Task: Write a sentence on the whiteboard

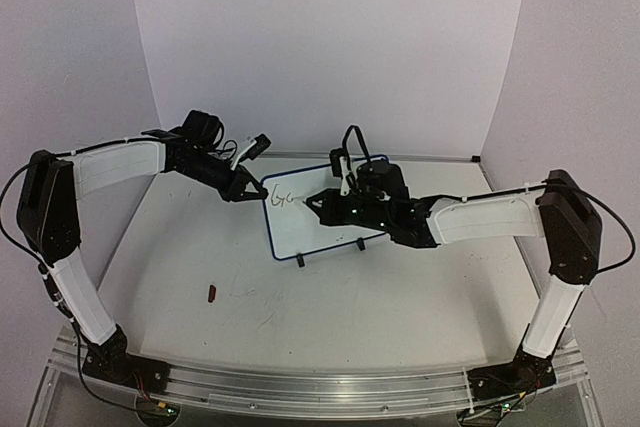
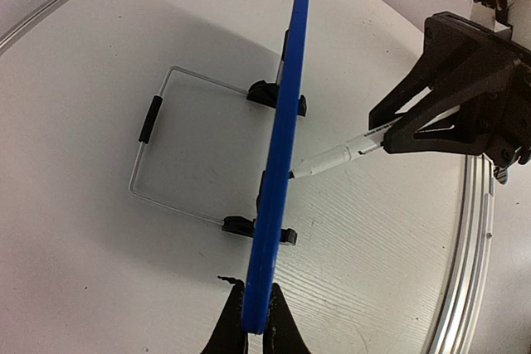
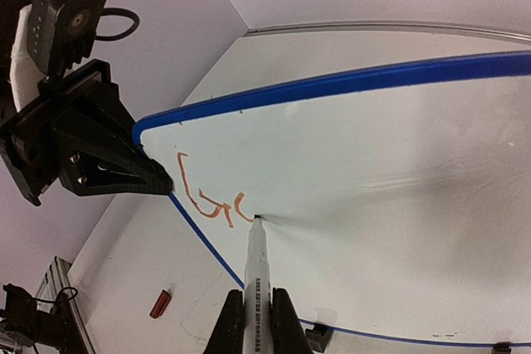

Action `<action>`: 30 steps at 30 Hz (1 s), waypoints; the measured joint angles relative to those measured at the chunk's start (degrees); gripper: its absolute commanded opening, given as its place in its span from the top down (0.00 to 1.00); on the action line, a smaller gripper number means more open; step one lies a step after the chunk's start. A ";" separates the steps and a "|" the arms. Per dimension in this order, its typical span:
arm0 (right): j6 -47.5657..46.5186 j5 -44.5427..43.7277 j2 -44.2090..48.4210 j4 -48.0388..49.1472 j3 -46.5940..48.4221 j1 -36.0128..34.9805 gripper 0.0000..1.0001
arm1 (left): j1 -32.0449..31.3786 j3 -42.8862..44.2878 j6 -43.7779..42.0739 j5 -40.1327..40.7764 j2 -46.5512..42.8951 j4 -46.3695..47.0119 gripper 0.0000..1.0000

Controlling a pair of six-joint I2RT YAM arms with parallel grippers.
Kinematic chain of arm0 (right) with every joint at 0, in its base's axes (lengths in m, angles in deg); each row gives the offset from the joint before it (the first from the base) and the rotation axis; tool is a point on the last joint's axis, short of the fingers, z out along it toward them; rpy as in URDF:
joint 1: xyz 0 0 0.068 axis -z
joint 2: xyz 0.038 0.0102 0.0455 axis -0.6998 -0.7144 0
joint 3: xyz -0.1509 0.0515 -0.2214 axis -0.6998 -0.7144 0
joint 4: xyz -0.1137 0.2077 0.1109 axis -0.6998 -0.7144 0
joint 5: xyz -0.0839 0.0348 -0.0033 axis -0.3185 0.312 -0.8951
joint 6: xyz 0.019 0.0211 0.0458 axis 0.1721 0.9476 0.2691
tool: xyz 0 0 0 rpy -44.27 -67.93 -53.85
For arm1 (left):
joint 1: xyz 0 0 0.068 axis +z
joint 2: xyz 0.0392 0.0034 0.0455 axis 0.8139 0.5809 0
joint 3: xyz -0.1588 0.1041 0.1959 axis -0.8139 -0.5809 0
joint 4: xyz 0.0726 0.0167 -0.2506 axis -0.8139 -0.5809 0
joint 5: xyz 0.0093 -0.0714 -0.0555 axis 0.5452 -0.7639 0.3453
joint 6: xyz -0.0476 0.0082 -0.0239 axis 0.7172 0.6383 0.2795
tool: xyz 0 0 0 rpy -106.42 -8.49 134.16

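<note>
The whiteboard [image 1: 285, 225] stands upright on its two black feet, its blue rim [image 2: 282, 147] edge-on in the left wrist view. My left gripper [image 2: 255, 292] is shut on the board's upper left corner [image 3: 153, 126]. My right gripper [image 3: 258, 296] is shut on a white marker [image 3: 256, 275], whose tip touches the board face [image 3: 373, 147]. The sentence [image 3: 207, 201] is a few orange strokes: a "G" and a curved stroke that ends at the tip. In the top view my right gripper [image 1: 315, 202] points left across the board, and my left gripper [image 1: 245, 192] is at its corner.
A small red-brown cap [image 1: 212, 294] lies on the table in front of the board to the left. A wire stand [image 2: 153, 118] sticks out behind the board. Walls enclose the table on three sides, and a metal rail [image 1: 320, 397] runs along the near edge.
</note>
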 measured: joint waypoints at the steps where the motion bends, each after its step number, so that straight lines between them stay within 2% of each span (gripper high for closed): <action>1: 0.00 0.00 0.06 0.00 0.00 0.00 1.00 | 0.00 0.00 0.00 0.00 0.00 -0.01 1.00; 24: -0.43 0.94 0.59 0.13 1.05 0.11 1.00 | -0.11 0.11 -0.09 0.02 0.00 -0.35 1.00; 30: -0.08 1.97 4.53 1.21 -2.63 0.15 1.00 | -0.15 0.11 -0.11 0.07 0.00 -0.35 1.00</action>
